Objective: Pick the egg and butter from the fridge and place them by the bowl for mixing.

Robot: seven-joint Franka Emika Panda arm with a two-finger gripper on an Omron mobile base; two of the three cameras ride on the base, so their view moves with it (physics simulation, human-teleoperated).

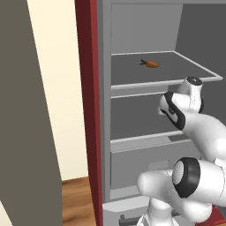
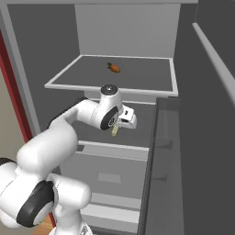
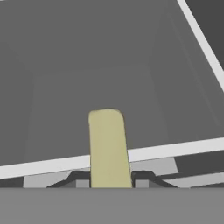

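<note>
Kitchen corner, cream wall [image 1: 53, 88] at left with a strip of wood floor [image 1: 77, 198] below it. A dark red cupboard edge [image 1: 86, 110] runs vertically beside the open fridge [image 1: 145, 26], which takes up most of both base views.

Fridge interior grey throughout, with pale-edged shelves. Upper shelf [image 2: 151, 89] carries an orange carrot [image 1: 151, 64] with a green top, lying on its side toward the back, alone on that level. Middle shelf [image 1: 132, 139] sits below it. Under that, a grey drawer [image 2: 110, 176] closes off the bottom. Open fridge door [image 2: 206, 137] stands at the right in the right base view, with a pale rail near its top.

White arm reaches into the fridge at the level of the middle shelf, wrist bent forward.

Gripper [image 2: 115, 130] hangs just above the middle shelf, near its front edge. Jaws narrow, closed on a pale yellow-tan stick, taken to be the butter [image 3: 108, 148]. In the hand view the butter rises straight up from between the finger tips, a flat-sided bar with a rounded far end, crossing the pale front lip of the shelf. In the right base view a short stub of it shows below the hand. Cannot tell whether its end touches the shelf or hangs clear.
</note>
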